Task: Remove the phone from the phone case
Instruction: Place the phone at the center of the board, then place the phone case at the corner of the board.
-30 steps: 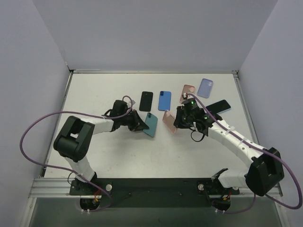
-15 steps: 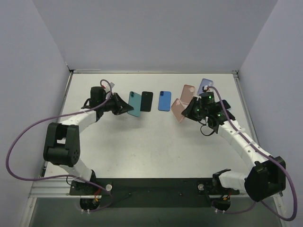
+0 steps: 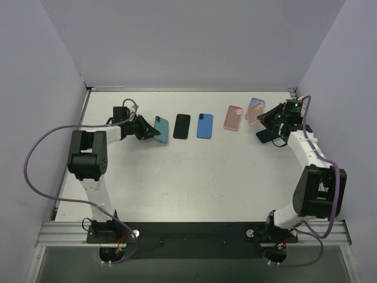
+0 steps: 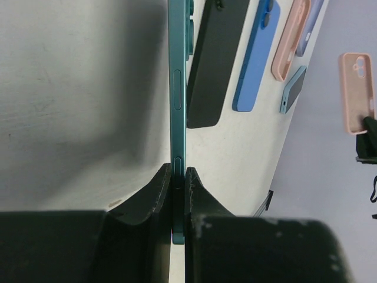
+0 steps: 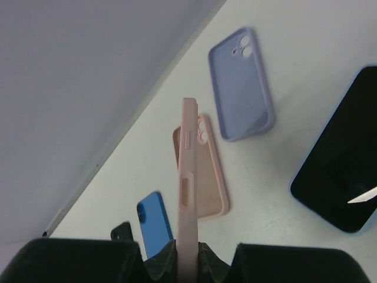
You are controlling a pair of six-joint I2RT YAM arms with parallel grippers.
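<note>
Teal phone (image 3: pixel 161 129): clamped at one end between the left fingers (image 3: pixel 147 130) and held on edge, out of any case; the rest of it reaches out past the fingertips. In the left wrist view only its thin side (image 4: pixel 177 88), with the side buttons, is seen.
Left fingers (image 4: pixel 160 194): closed on the teal phone, one pad pressed on each flat face.
Contact with the desk (image 3: pixel 194 177): whether the teal phone touches it cannot be told.
Pink case (image 3: pixel 255 114): gripped at one end by the right fingers (image 3: pixel 270 117), held up edge-on, well apart from the left fingers. Its side cut-outs are seen in the right wrist view (image 5: pixel 187 177).
Right fingers (image 5: pixel 165 262): closed on the pink case.
Black phone (image 3: pixel 182 126): laid flat just beyond the left fingertips, beside the teal phone (image 4: pixel 215 65).
Blue phone (image 3: pixel 204 125): flat, next past the black phone (image 4: pixel 257 56).
Second pink case (image 3: pixel 234 117): flat, between the blue phone and the right fingers, partly hidden behind the held case in the right wrist view (image 5: pixel 211 177).
Lilac case (image 5: pixel 240 85): flat, camera hole up, beyond the right fingertips.
Dark phone (image 5: pixel 344 171) (image 3: pixel 265 135): flat, pale blue rim, just beside the right fingers.
</note>
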